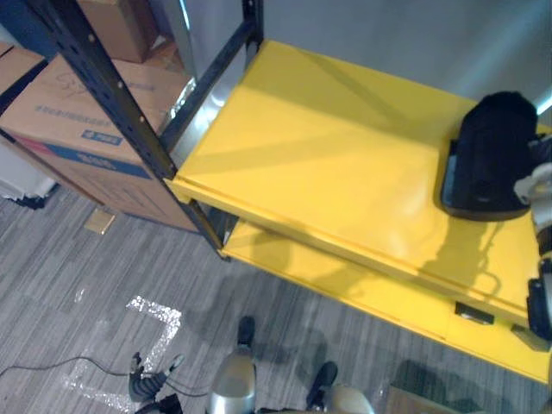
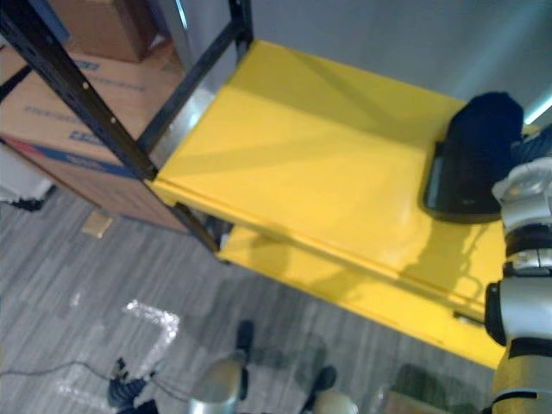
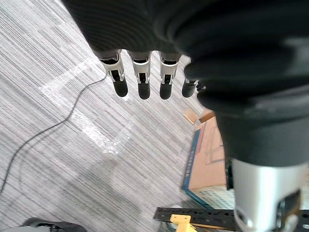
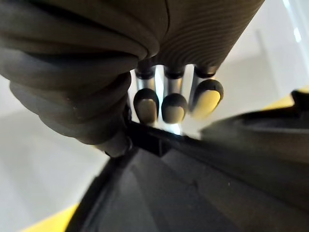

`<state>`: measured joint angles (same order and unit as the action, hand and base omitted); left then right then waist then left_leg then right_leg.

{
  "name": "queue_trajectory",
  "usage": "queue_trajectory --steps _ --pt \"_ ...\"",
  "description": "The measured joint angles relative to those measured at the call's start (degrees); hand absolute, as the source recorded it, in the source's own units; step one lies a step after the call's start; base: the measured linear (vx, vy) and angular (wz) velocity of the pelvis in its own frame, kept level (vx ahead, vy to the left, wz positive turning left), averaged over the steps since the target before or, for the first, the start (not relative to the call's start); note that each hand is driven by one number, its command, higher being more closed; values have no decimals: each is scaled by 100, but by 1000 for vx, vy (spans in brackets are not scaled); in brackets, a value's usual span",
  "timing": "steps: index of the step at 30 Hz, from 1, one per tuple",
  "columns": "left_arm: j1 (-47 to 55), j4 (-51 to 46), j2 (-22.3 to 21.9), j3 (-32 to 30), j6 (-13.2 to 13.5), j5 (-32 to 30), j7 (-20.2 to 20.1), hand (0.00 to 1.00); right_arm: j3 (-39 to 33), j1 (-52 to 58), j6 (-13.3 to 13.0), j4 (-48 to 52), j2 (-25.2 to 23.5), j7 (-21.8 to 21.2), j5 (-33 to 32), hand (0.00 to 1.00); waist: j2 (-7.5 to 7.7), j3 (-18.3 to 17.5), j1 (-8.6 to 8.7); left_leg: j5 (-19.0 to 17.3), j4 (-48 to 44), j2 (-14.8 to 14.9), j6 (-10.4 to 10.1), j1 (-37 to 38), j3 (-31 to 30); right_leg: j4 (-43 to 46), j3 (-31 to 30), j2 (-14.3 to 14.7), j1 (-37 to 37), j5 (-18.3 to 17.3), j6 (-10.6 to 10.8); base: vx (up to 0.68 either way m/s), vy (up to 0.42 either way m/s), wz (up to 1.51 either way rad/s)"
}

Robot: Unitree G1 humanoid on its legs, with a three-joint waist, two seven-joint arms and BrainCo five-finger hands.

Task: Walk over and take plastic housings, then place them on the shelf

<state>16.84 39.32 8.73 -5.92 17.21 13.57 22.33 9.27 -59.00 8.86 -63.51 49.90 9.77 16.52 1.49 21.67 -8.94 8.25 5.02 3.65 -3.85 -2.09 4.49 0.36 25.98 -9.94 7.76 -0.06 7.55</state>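
On the top board of the yellow shelf (image 1: pixel 328 164), out at three o'clock, sits the black housing (image 1: pixel 487 155), flat on the paint as far as I can judge. The right hand (image 4: pixel 174 104) is on its three-o'clock side. From the wrist, its fingers bend over the housing's rim with the dark pads turned back toward the palm, so I read it as gripping that rim. The left hand (image 3: pixel 140 79) hangs at seven o'clock over the grey floor (image 1: pixel 103 285), fingers straight and slack, holding nothing.

To my eye the task is near its end for this piece. The walk and the pick-up are done and the housing is down on the shelf, or all but. What is left is to let go and draw the arm back. The rest of the top board is bare, and I see no other housing waiting.

The right thumb is hidden behind the ribbed cover, so how tight the hold is I cannot say. The housing's far edge is cut off by the arm. Most of the lower board (image 1: pixel 345 285) lies out of sight under the top one. Boxes (image 1: pixel 78 121) stand at ten o'clock behind the black upright.
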Motion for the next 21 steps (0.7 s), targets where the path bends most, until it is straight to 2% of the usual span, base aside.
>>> queue_trajectory --steps 5,9,17,21 --pt "-1 -17 1 -5 -65 -6 0 0 145 -97 -187 0 1 -110 -10 100 -20 12 -7 8 0 14 -1 -97 -23 12 6 10 -106 4 -6 -12 -5 0" --pt "-34 -88 35 -5 -65 -5 -2 0 151 -397 -219 -9 81 -109 -59 100 -104 305 -9 65 -22 23 0 -209 -77 61 44 17 -216 17 -24 -35 -7 5" --pt "-76 -245 244 1 -64 15 -9 0 226 -753 -87 -246 107 -104 -284 100 -202 441 -130 96 -27 8 7 -477 -107 135 55 1 -497 10 -36 -6 -2 3" --pt "-78 -236 243 110 -64 235 -24 0 251 -879 6 -257 232 -105 -286 100 -314 502 -148 105 -27 -12 19 -550 -106 212 48 -9 -606 2 -48 0 0 0"
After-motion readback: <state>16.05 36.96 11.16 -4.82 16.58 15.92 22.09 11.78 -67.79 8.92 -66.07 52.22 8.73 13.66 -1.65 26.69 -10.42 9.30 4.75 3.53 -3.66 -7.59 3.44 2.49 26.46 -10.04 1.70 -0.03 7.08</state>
